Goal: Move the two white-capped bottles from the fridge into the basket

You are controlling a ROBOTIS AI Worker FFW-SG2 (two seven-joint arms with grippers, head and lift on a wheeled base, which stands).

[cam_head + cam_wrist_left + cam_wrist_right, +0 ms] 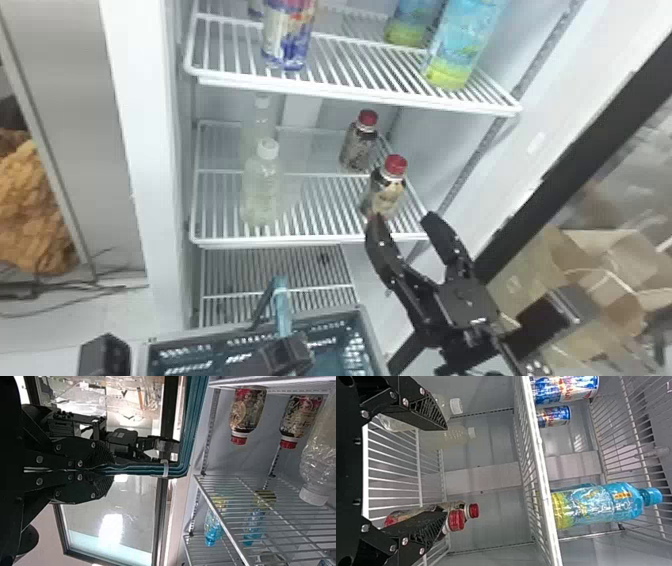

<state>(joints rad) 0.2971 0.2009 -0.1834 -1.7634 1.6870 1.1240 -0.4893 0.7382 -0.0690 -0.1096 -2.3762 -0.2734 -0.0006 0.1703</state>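
Both white-capped bottles (262,192) are standing in the fridge (440,145), and neither is sitting in the basket (369,332) yet! They're sharing the middle shelf (310,244), over on the left side, one behind the other, upright, caps on top.

Down in front, the left gripper (290,351) is clamping the basket's teal handle (282,310), its fingers pressing together around it. The basket itself is hanging out low, just ahead of the shelves.

And here's the right gripper (404,219), spreading its two fingers wide, gripping nothing! It's hovering at the front edge of that middle shelf, on the right, one fingertip lying very near the front red-capped bottle (387,195). A second red-capped bottle (358,150) is standing just behind. The white-capped pair is waiting well apart from those fingers, across the shelf.

Up above, cans (287,40) and blue bottles (462,45) are occupying the upper shelf (350,95).
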